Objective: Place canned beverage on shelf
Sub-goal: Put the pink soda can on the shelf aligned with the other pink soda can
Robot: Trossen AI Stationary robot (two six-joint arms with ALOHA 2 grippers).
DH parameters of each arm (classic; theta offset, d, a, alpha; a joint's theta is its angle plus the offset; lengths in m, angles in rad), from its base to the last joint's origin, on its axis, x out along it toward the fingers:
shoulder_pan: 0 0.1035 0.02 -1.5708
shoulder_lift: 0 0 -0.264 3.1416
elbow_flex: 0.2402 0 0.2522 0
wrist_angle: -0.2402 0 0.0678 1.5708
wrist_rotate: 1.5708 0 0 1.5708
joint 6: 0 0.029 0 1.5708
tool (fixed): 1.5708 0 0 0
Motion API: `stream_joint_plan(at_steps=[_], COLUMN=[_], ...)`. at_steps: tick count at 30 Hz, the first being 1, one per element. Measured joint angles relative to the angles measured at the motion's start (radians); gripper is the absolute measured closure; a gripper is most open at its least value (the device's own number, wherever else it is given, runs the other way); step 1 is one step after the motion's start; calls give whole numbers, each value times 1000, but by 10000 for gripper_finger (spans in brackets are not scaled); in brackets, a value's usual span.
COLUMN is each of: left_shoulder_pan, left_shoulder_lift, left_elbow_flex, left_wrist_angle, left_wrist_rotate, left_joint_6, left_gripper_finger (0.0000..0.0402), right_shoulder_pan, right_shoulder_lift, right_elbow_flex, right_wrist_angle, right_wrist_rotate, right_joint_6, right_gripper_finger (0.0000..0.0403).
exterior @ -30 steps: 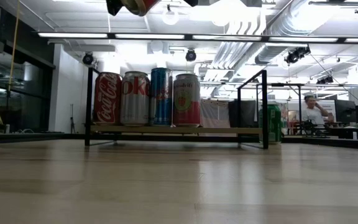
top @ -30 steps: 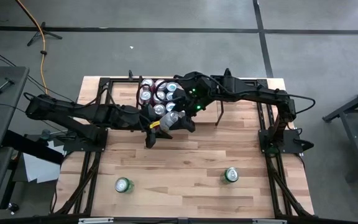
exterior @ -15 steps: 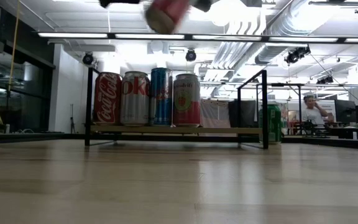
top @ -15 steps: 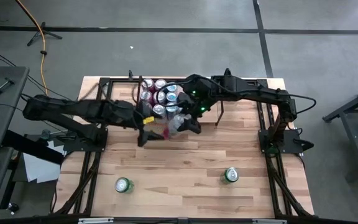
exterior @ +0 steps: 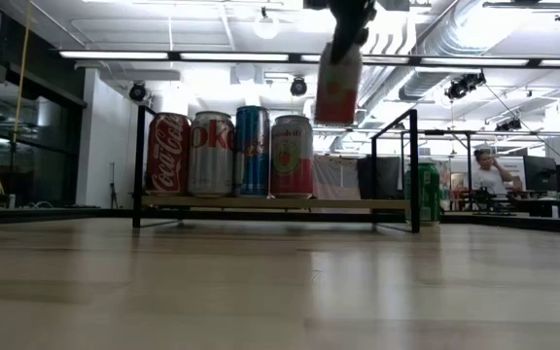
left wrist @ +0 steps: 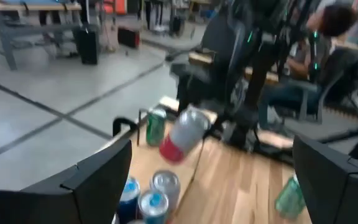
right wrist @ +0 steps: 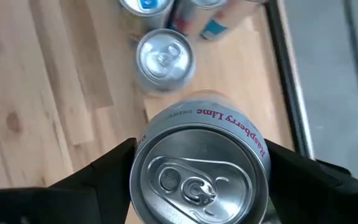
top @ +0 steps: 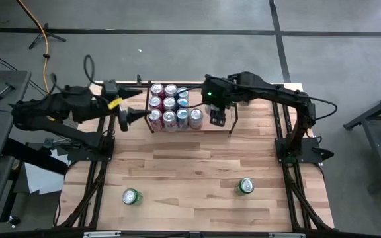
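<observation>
**A:** How far had you got?

**B:** Partway. Your right gripper (right wrist: 197, 180) had its fingers closed around the raspberry-lime can (exterior: 338, 83), upright, held in the air above the shelf (exterior: 261, 203), over the free end just beside the cans already there (top: 172, 107). It wasn't set down yet, so lowering and letting go remained. Two green cans (top: 131, 196) also stood on the table well apart from the shelf, toward the near edge, and I'd judge those were left too.

**A:** And the arms?

**B:** Your right arm reached across to the shelf, wrist pointing down. Your left gripper (top: 126, 119) hung just beside the shelf's other end, jaws wide and empty.
</observation>
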Motion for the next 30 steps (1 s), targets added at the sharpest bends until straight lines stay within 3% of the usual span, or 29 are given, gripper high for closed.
stream_joint_plan(at_steps=[10,15,20,30], left_shoulder_pan=[0,-1,-1,-1], left_shoulder_lift=[7,39,62,66], left_elbow_flex=[0,-1,-2,-2], left_wrist_angle=[39,40,41,40], left_wrist_rotate=[-7,-6,-6,-6], left_joint_6=[2,-7,-26,-35], left_gripper_finger=[53,53,53,53], right_shoulder_pan=[-191,-264,-286,-286], right_shoulder_lift=[125,172,218,280], right_elbow_flex=[0,0,0,0], right_wrist_angle=[79,108,82,91], right_wrist_rotate=[-30,-172,-247,-256], right_joint_6=[-69,-59,-49,-117], right_gripper_finger=[120,120,120,120])
